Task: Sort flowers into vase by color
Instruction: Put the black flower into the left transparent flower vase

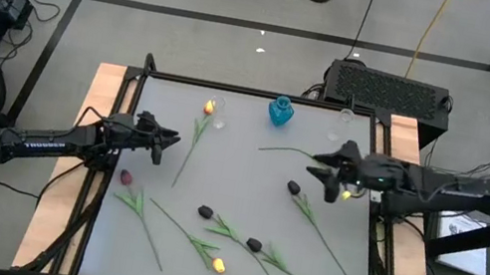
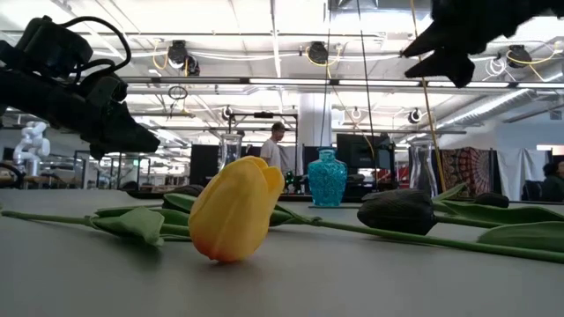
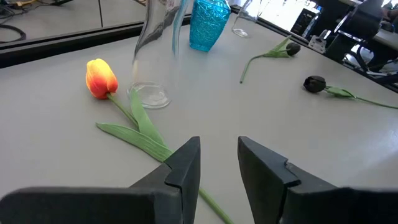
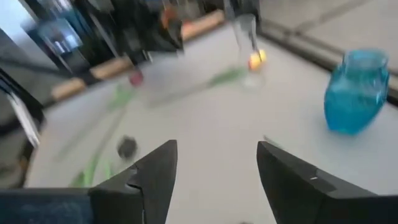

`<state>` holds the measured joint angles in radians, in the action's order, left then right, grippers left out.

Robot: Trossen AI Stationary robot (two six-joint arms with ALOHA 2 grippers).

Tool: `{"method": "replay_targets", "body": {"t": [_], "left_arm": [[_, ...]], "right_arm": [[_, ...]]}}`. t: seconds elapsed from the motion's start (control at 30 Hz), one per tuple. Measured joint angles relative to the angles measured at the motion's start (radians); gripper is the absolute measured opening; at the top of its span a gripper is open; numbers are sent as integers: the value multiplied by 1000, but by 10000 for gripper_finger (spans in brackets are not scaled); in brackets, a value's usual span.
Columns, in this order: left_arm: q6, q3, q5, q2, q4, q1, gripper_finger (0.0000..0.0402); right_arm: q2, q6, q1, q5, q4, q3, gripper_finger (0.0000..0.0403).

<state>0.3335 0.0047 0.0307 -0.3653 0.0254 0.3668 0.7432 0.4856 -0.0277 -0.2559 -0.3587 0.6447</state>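
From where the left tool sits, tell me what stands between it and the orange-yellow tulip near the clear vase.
Nothing visible does. The left tool is open above that tulip's stem, and the bud lies ahead across bare table. The clear vase stands just beside the stem, close enough that the tool might brush it.

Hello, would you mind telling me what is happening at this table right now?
Two robot arms are sorting artificial tulips into vases. The left gripper hovers, jaws open, over the stem of the yellow-orange tulip beside a clear vase. The right gripper, jaws open and empty, hangs near the blue vase. The other tulips lie on the table.
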Motion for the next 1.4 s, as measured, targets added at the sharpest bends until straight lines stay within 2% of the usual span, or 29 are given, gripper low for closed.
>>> {"method": "replay_targets", "body": {"t": [0.17, 0.33, 0.6, 0.97, 1.4], "left_arm": [[0, 0, 0, 0, 0, 0, 114], [0, 0, 0, 0, 0, 0, 114], [0, 0, 0, 0, 0, 0, 114], [0, 0, 0, 0, 0, 0, 114], [0, 0, 0, 0, 0, 0, 114]], "right_arm": [[174, 66, -20, 20, -240, 145, 212], [286, 109, -48, 28, -362, 214, 212], [382, 227, -75, 129, -400, 216, 212], [529, 349, -143, 132, -444, 216, 212], [761, 329, -128, 95, -446, 216, 212]]}}
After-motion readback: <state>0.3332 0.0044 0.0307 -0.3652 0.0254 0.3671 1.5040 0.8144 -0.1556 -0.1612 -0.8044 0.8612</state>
